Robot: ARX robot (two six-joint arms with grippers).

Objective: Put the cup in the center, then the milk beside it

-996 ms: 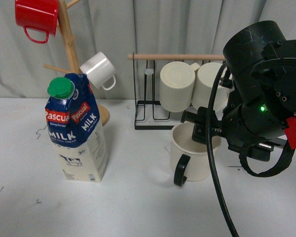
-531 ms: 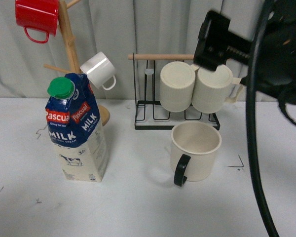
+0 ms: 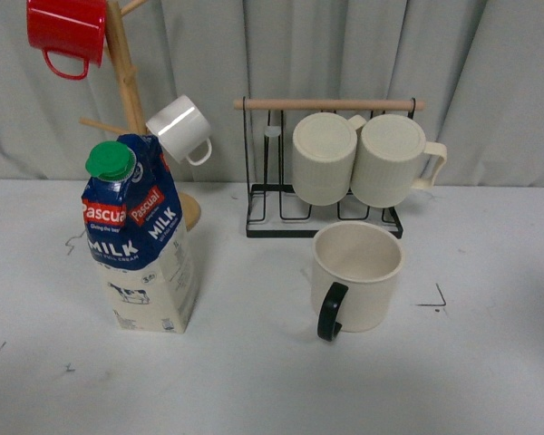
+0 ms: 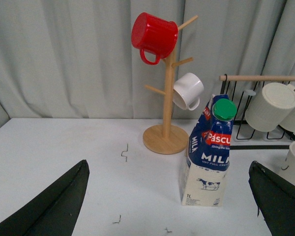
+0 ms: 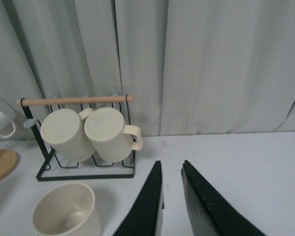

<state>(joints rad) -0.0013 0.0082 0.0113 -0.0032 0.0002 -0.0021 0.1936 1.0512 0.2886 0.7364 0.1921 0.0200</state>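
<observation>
Front view shows no arm at all. The cup (image 3: pixel 356 276) stands upright on the table (image 3: pixel 254 381), a little right of the middle and just in front of the rack (image 3: pixel 331 105). Its handle (image 3: pixel 330 313) is turned toward the camera. The milk (image 3: pixel 140 240) stands upright on the left, well apart from the cup and just in front of the mug tree (image 3: pixel 127 100).

In the left wrist view the left gripper (image 4: pixel 167 169) is spread wide and holds nothing, and the milk is ahead of it. In the right wrist view the right gripper (image 5: pixel 171 164) is almost closed, with only a thin gap between the fingers, and it is empty too.

I judge that the cup is placed and that the milk is the step not yet done. The risks are mostly with the milk. It is tall on a small base. A grip taken high, near the cap (image 3: pixel 109 160), could tip it over, and so could a push from one finger before the other one touches. The white mug (image 3: pixel 179 129) hangs close behind the top of the carton, so an approach that reaches too deep could knock it or the tree. At the end, a carton put down too near could hit the handle and turn the cup out of its place. If it is let go while tilted, it may fall against the cup.
</observation>
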